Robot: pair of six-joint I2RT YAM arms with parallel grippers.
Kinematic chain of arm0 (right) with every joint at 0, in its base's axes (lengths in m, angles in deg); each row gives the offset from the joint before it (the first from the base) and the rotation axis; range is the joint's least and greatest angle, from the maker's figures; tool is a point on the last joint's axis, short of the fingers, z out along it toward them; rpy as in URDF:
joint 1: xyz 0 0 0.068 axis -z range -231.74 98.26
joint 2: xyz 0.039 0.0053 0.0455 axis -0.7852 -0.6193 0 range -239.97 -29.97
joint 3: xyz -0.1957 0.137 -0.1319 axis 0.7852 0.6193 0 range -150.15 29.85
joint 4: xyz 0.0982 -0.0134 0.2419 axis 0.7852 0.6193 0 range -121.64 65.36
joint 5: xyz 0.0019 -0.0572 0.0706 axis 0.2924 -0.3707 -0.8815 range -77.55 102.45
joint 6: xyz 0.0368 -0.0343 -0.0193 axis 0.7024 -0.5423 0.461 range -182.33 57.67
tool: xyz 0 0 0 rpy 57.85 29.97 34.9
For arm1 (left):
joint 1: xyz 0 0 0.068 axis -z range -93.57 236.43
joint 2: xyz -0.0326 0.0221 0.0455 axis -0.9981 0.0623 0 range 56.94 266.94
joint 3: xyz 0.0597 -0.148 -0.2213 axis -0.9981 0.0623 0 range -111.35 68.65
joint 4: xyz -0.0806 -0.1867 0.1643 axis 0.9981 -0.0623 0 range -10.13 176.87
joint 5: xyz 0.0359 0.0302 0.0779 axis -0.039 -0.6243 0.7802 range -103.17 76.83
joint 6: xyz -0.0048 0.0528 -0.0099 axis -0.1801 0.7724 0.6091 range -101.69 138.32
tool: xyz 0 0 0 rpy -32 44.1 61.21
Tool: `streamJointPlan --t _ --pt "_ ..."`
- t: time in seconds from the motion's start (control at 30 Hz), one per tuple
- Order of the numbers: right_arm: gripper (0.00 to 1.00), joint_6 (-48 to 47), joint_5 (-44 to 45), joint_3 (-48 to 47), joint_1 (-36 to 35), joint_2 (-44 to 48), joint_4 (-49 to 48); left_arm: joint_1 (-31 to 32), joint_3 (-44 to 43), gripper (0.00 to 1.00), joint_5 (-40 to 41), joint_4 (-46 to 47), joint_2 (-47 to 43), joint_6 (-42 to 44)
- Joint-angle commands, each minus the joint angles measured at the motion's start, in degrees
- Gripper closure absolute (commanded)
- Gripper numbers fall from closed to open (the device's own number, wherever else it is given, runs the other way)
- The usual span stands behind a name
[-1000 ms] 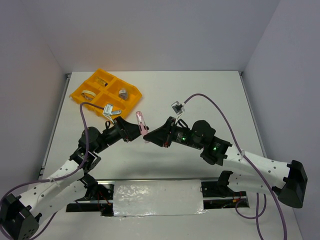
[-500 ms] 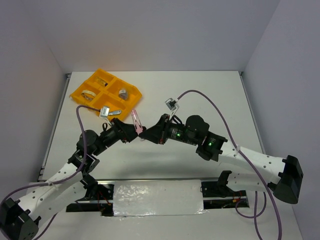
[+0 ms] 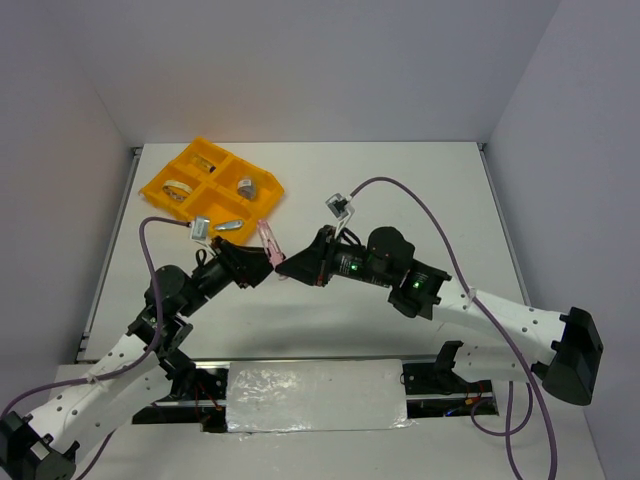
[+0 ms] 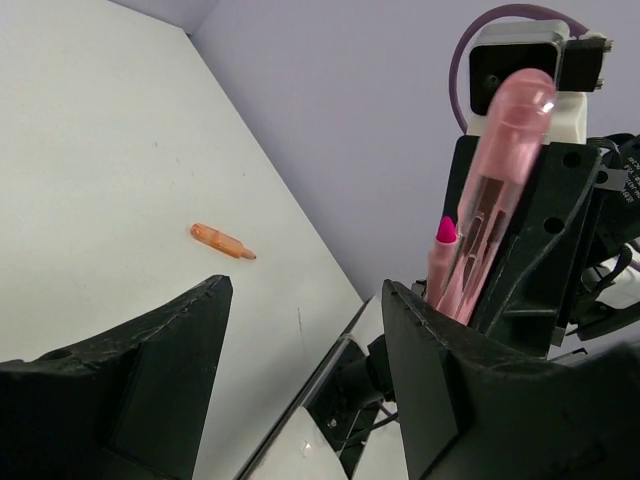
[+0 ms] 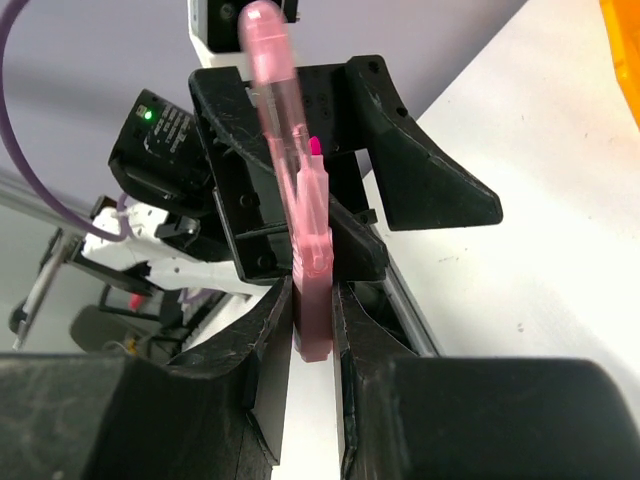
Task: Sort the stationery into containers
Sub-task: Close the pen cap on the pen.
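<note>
My right gripper [image 5: 312,310] is shut on the lower end of a pink piece [image 5: 300,230], which it holds upright above the table. In the top view the pink piece [image 3: 270,240] sits between the two arms, just in front of the orange-yellow tray [image 3: 160,170]. My left gripper [image 3: 262,270] is open and empty, tip to tip with the right gripper [image 3: 285,265]. In the left wrist view the pink piece [image 4: 495,190] stands just beyond my right-hand finger [image 4: 450,360], not between the jaws. An orange piece [image 4: 222,240] lies on the table. The tray holds a beige tape ring [image 3: 178,188] and a small jar [image 3: 245,187].
The tray's corner [image 5: 625,20] shows at the top right of the right wrist view. A light-blue piece [image 3: 228,225] lies in the tray's near compartment. The table's front rail with a foil-covered block [image 3: 315,395] runs between the arm bases. Walls close in the table on three sides.
Both grippers have moved together just slightly to the left. The pink piece has gone with the right gripper. The left gripper has stayed open.
</note>
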Motion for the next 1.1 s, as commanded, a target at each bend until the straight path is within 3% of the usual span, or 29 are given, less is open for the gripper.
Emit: streamJointPlan --t 0.0,0.23,0.63,0.83,0.93,1.07 --pt "1.00 -5.44 0.45 -2.61 0.77 -1.24 -4.21 0.63 -0.77 0.26 -4.93 6.82 -0.43 1.54" --pt "1.00 -7.64 0.00 -0.43 0.85 1.13 -5.45 0.72 -3.14 0.21 -1.15 -2.57 -1.48 6.19" --pt "1.00 -9.83 1.58 1.60 0.77 5.26 -2.82 0.72 -2.62 0.21 0.44 -3.56 -3.77 13.13" --pt "1.00 -13.97 3.95 3.88 0.77 8.86 0.86 0.72 -7.79 0.20 5.18 -11.28 -6.58 17.96" --pt "1.00 -13.97 7.21 6.43 0.85 11.67 2.28 0.63 -10.52 0.14 0.81 -11.74 -7.81 20.95" --pt "1.00 -13.97 5.98 7.84 0.94 12.82 2.28 0.63 -12.45 0.07 -9.92 -5.16 -7.29 22.28"
